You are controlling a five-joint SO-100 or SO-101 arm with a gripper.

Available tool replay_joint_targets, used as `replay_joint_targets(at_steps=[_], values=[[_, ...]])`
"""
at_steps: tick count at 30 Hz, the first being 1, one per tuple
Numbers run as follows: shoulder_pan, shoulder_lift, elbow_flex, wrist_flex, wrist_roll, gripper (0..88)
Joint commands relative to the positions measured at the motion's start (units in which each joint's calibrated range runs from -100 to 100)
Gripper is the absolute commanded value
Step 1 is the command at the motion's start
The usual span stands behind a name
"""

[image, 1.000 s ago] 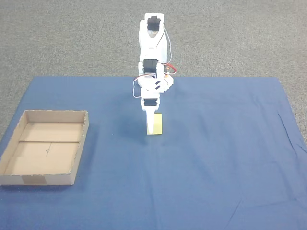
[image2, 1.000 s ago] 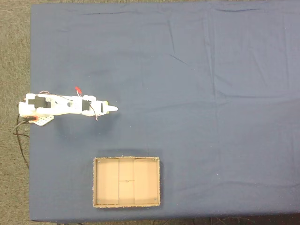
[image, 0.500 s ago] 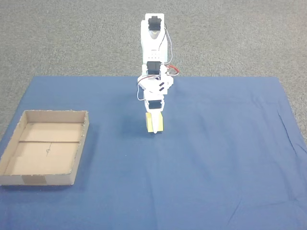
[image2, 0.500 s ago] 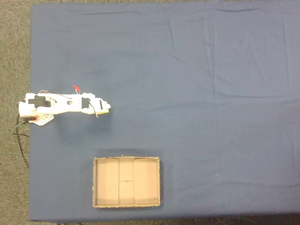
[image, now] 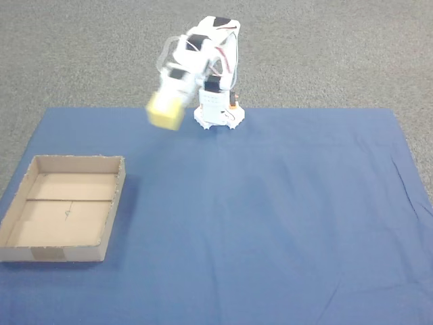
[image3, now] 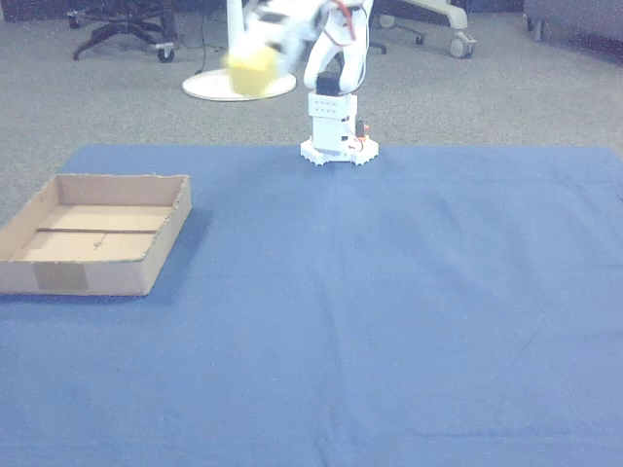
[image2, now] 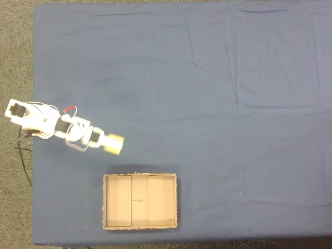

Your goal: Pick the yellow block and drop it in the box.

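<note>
On the left of a fixed view sits the shallow brown cardboard box (image: 64,206), open on top so things can drop in. To its right, the white end effector (image: 167,107) pinches the small pale-yellow block (image: 164,114) high above the blue-covered counter (image: 284,217), probably to clear the box wall.

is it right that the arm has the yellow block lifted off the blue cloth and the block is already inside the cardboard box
Partly. The gripper does hold the yellow block above the blue cloth, but in a fixed view the block is short of the box, not inside it.
</note>
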Motion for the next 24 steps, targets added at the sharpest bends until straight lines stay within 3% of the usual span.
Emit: replay_joint_targets(at_steps=[1, 3, 7, 10, 18, 24], values=[[9.18, 6.28, -9.65, -3.13, -0.44, 22.6], [12.72, 16.58, -20.51, -0.65, -0.63, 22.7], [17.99, 44.70, -58.16, 17.38, 0.44, 22.8], [20.66, 64.20, -76.89, 20.93, 2.00, 22.9], [22.47, 91.72, -98.52, 29.20, 6.15, 22.8], [22.71, 93.16, -96.53, 28.12, 5.76, 34.5]])
